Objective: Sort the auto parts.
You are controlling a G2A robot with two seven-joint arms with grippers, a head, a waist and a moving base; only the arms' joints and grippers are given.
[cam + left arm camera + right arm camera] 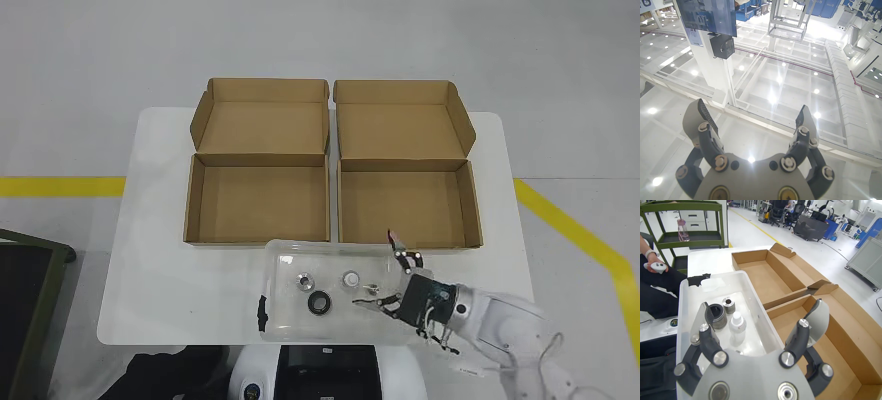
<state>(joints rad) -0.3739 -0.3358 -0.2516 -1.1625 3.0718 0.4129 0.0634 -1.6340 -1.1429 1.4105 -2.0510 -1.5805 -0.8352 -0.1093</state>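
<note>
A clear plastic bin (285, 255) at the table's near edge holds a dark ring bearing (717, 316), a small steel cylinder (728, 305) and a white capped part (737, 325). From above they show as the bearing (320, 302), the cylinder (304, 281) and the white part (351, 279). My right gripper (762, 309) is open and empty, straddling the bin's rim (753, 289), one finger above the bin, the other over the right box. Seen from the top, the right gripper (380, 270) is at the bin's right end. My left gripper (753, 113) is open and empty, facing the ceiling.
Two open cardboard boxes stand side by side behind the bin, the left box (257, 205) and the right box (405, 208), both with flaps folded back. Black tape (696, 280) marks the bin's left end. A green shelf unit (30, 300) stands left of the table.
</note>
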